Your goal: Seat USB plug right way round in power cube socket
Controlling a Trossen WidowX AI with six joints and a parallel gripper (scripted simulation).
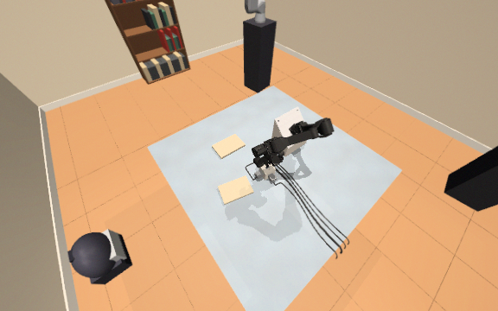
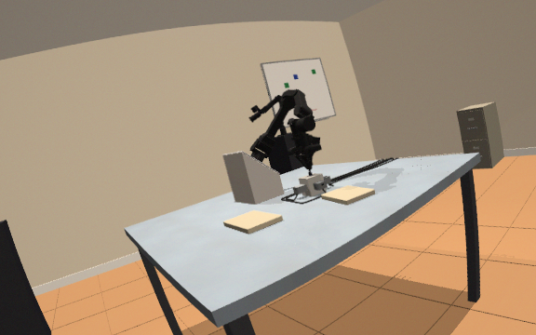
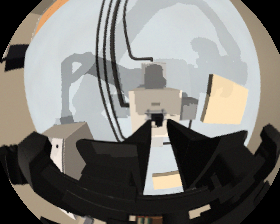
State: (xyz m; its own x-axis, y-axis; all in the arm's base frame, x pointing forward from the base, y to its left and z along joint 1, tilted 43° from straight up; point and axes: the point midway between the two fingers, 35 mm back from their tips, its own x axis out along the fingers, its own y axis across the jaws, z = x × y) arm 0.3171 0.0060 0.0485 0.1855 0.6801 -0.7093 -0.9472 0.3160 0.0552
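The power cube (image 1: 268,173) (image 2: 313,181) (image 3: 141,107) is a small beige block on the table, below the arm. A small dark USB plug (image 3: 157,119) stands at its top, between the fingertips in the wrist view; how deep it sits and which way round it is cannot be told. My gripper (image 2: 310,173) (image 3: 159,123) points down just above the cube. Its fingers are slightly open, one on each side of the plug, with a narrow gap showing. In the top view the arm hides the fingertips and plug.
Grey plugs (image 3: 154,75) (image 3: 189,108) stick out of the cube's sides. Black cables (image 1: 304,203) (image 2: 366,168) (image 3: 103,50) run across the table (image 1: 340,173). A pale wedge-shaped block (image 1: 289,117) (image 2: 254,181) (image 3: 75,150) stands nearby. Two flat yellow slabs (image 1: 228,146) (image 1: 235,190) lie beside the cube's area.
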